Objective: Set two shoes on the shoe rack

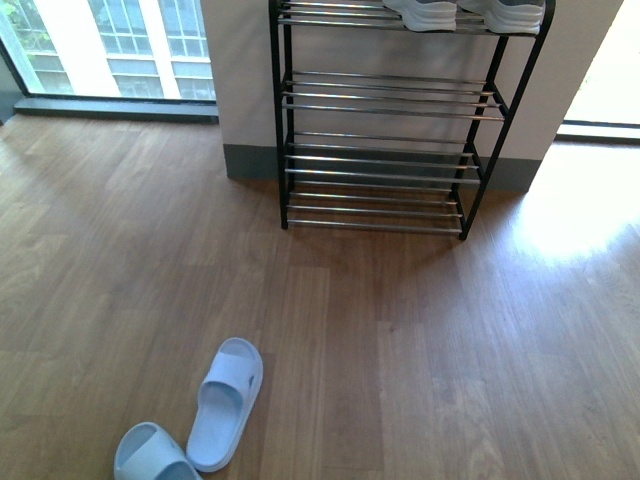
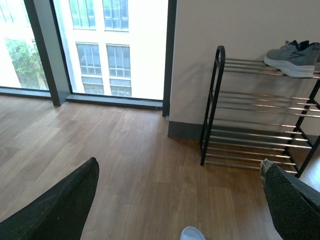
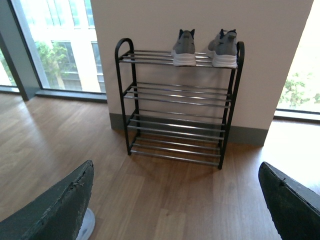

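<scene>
Sitting side by side on the top tier of the shoe rack [image 3: 120, 100] are the grey sneakers [image 3: 184, 49]; two pale blue slides [image 1: 226, 403] lie on the floor [image 1: 400, 350], well apart from it. Left pincer [image 2: 178, 162] and right pincer [image 3: 176, 164] gape wide, empty.

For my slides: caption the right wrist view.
Two grey sneakers rest on the top tier of the black shoe rack; its lower tiers are bare.
</scene>
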`<state>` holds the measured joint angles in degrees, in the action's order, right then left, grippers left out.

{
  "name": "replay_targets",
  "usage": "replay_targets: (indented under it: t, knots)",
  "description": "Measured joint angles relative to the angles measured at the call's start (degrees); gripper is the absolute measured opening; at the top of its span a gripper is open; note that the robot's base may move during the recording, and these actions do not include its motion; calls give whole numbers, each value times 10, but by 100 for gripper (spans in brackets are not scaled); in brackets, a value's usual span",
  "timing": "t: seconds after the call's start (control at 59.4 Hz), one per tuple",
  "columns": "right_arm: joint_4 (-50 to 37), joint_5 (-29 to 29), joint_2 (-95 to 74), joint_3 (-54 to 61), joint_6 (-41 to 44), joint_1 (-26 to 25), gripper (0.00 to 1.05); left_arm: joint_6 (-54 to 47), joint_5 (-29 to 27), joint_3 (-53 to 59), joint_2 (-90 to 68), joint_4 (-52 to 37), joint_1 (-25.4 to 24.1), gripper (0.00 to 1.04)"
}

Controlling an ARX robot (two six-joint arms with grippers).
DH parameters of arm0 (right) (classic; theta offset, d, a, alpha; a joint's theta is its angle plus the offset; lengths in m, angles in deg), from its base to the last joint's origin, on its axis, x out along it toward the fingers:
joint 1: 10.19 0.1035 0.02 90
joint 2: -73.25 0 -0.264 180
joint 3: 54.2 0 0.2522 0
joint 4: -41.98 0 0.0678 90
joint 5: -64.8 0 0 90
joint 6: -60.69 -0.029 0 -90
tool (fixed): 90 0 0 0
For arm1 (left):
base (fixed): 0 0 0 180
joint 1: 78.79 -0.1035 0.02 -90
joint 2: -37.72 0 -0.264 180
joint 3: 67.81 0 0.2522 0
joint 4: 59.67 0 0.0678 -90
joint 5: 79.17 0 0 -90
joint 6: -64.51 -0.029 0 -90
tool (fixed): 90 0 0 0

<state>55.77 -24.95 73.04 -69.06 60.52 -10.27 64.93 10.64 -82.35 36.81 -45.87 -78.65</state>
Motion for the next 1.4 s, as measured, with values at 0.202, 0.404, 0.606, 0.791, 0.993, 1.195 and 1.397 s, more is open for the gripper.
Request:
replay_targets:
  t: [0.202,0.404,0.606,0.791,0.993,1.195,1.397]
  knots:
    - [0,-1,1,0,0,0,96,0,1,0,0,0,0,95]
    - [0,-1,0,0,0,0,96,0,1,0,0,0,0,95]
    - [0,-1,0,0,0,0,96,0,1,0,0,0,0,95]
    - [0,-2,0,0,0,0,96,0,2,0,0,0,0,95]
    - [0,-4,0,0,0,0,96,0,2,0,0,0,0,95]
    - [0,-3,1,0,0,0,96,0,2,0,0,0,0,95]
    - [0,1,0,0,0,0,96,0,-2,0,0,0,0,95]
